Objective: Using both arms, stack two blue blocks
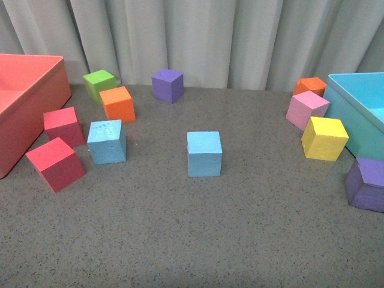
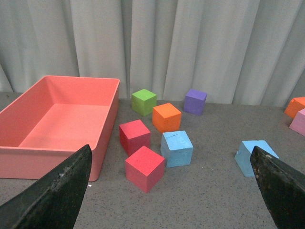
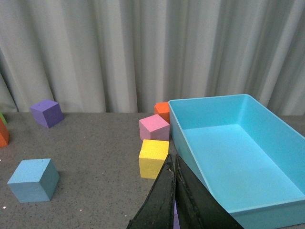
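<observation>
The speckled blue block [image 1: 107, 141] stands on the grey surface [image 1: 240, 234] left of centre, just beside two red cubes [image 1: 63, 125] and near the red bin [image 1: 33, 114]. The plain blue block [image 1: 204, 153] stands alone at the centre, well apart from the first (neither one is stacked). The left arm's jaws are spread wide, their dark fingers [image 2: 52, 191] holding nothing. The right arm's jaws are pressed together, empty, close beside the turquoise bin [image 3: 228, 157]. Neither arm shows in the front view.

even soft light, perhaps slightly grainy
</observation>
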`<state>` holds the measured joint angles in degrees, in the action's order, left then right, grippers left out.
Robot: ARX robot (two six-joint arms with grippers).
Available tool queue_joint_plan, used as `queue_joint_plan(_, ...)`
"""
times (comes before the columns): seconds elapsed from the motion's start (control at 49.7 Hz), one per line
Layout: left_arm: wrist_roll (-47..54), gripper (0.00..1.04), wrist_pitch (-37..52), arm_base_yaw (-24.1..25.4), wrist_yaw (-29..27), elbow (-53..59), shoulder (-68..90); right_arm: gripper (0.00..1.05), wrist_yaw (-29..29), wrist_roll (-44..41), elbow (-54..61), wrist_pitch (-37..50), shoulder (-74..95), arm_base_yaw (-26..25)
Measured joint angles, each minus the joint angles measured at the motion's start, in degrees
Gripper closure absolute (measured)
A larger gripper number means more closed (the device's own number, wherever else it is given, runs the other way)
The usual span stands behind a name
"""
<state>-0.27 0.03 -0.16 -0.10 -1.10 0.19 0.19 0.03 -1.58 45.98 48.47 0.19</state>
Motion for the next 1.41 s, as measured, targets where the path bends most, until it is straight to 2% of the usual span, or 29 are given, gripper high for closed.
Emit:
queue_joint_plan(0.241,0.0,0.07,0.0,0.0,0.0,0.0,0.0,1.04,-0.1,0.0,1.3,-11.6,-13.3,0.0)
queue_joint_plan(0.543,0.0,0.07,0.0,0.0,0.0,0.0,0.0,1.04,-0.1,0.0,1.4,-21.5,-24.0,0.0)
queue_joint_plan(1.308,0.0,0.07,0.0,0.0,0.0,0.0,0.0,1.04,-0.1,0.0,1.4,-35.6,-38.4,0.0)
queue_joint_plan(1.408,0.0,0.07,0.0,0.0,0.0,0.0,0.0,1.04,-0.2,0.0,1.4,-44.6,-45.2,0.0)
